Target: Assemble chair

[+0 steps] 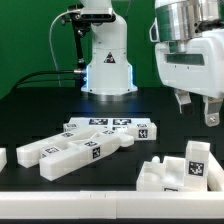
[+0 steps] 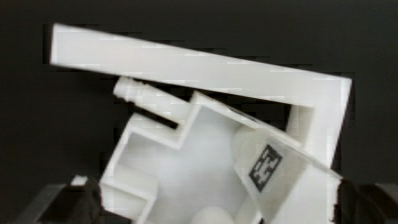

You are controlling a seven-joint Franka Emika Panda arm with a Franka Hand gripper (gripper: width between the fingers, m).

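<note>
At the exterior view's far left edge, farthest from the gripper (image 1: pixel 196 112), a small white piece (image 1: pixel 4 157) is cut off by the frame. Nearer, but well apart from the fingers, lies a cluster of bars (image 1: pixel 75 150), tagged and overlapping. Behind it the marker board (image 1: pixel 110 125) lies flat on the table. Just below the gripper, at the exterior view's right, sits the stepped chair piece (image 1: pixel 170 175) with its tag (image 1: pixel 197 158) facing the exterior camera. The gripper hangs over it with its 2 fingers spread wide, nothing between them, clear of the part.

The wrist view looks down on the stepped chair piece (image 2: pixel 196 150). It has a thin stepped rim (image 2: pixel 231 75), a recessed floor, an upright face carrying the tag, and a stubby peg (image 2: pixel 143 92).

It looks like rigid moulded plastic: probably light, unyielding and not fragile. The smooth matte faces could let it twist if pinched off centre. The best hold is probably across a straight run of the rim, on 2 parallel faces near the middle, clear of the peg and tag.
</note>
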